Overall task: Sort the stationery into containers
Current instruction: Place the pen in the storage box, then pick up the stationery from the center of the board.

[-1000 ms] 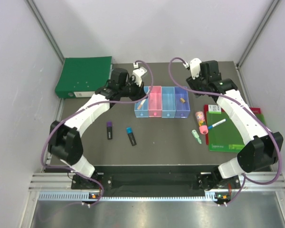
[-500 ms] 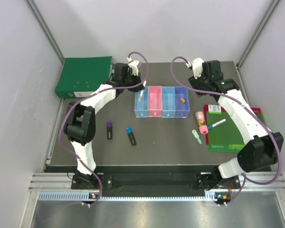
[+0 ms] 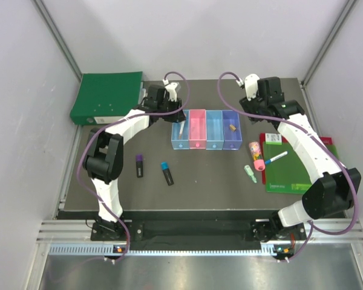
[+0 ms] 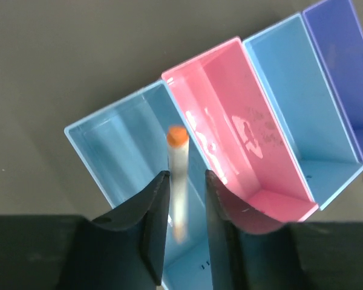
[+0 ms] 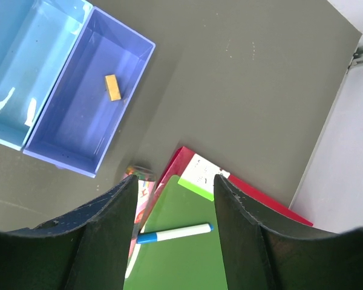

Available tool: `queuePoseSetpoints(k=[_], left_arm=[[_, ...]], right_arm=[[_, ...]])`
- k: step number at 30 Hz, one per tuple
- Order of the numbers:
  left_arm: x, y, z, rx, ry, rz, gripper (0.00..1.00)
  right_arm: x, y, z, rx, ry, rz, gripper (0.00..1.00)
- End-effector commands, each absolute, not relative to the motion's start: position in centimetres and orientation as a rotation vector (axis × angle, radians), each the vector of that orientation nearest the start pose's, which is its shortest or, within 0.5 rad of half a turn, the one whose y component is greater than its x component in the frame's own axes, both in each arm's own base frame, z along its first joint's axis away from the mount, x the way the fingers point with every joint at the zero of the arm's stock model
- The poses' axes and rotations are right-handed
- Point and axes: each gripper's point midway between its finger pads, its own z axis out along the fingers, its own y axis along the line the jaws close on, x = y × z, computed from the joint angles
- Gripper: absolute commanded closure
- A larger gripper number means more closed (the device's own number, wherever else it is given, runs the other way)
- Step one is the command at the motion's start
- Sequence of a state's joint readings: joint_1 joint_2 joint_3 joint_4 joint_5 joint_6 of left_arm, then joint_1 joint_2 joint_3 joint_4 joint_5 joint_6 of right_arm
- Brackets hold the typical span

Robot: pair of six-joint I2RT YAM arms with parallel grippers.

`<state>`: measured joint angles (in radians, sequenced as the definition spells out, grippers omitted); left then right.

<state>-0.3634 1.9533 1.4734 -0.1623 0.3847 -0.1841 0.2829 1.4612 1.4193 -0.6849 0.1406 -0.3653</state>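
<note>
Slim orange-capped marker (image 4: 179,172), perhaps, glossy blue bin (image 4: 112,154)

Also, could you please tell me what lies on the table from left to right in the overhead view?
Green binder, purple marker, blue marker, pale blue bin, pink bin, blue bin, purple bin, green notebook.

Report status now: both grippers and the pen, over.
Left gripper open over light blue bin. White pen blurred below it, at that bin. Right gripper open, empty. No obstruction seen.
</note>
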Motion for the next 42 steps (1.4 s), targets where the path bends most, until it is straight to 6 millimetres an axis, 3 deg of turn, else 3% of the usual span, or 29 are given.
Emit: queuePoseSetpoints(k=[1, 7, 9, 14, 16, 21, 22, 24, 25, 28, 35, 42], left_arm=[[46.3, -26.0, 13.0, 0.444, 2.200, -0.760, 0.57], [46.1, -26.3, 14.7, 0.490, 2.175, -0.772, 0.44], [46.0, -26.3, 16.5, 0.522, 2.143, -0.771, 0.44], [43.4, -25.7, 20.1, 0.796, 2.007, -0.712, 0.44], [41.5, -25.2, 19.4, 0.947, 1.989, -0.645, 0.43], [36.6, -22.5, 17.2, 1.072, 2.073, -0.556, 0.41], [35.4, -21.7, 16.0, 1.097, 2.112, -0.546, 0.41], [34.0, -21.0, 16.5, 1.120, 2.101, -0.531, 0.36], [33.1, -20.3, 15.5, 1.138, 2.130, -0.511, 0.34], [31.6, -19.0, 15.2, 1.179, 2.138, -0.461, 0.27], [30.1, -17.7, 15.5, 1.244, 2.167, -0.422, 0.16], [30.6, -17.5, 17.1, 1.277, 2.136, -0.384, 0.01]], right_arm=[[38.6, 7.2, 23.3, -0.648, 2.200, -0.178, 0.46], [37.0, 7.0, 21.7, -0.673, 2.234, -0.169, 0.46], [36.5, 6.8, 21.5, -0.690, 2.237, -0.171, 0.46], [34.8, 6.7, 21.1, -0.737, 2.240, -0.155, 0.46], [33.6, 7.1, 20.4, -0.780, 2.253, -0.110, 0.46], [30.4, 8.4, 17.9, -0.889, 2.301, 0.037, 0.46], [29.7, 8.5, 17.6, -0.904, 2.306, 0.057, 0.46], [27.9, 8.7, 15.9, -0.951, 2.346, 0.116, 0.46], [27.2, 8.7, 15.5, -0.960, 2.353, 0.133, 0.46], [24.9, 9.0, 13.6, -1.016, 2.393, 0.208, 0.46], [24.5, 9.2, 12.6, -1.054, 2.437, 0.234, 0.43], [24.7, 8.9, 8.7, -1.125, 2.544, 0.227, 0.43]])
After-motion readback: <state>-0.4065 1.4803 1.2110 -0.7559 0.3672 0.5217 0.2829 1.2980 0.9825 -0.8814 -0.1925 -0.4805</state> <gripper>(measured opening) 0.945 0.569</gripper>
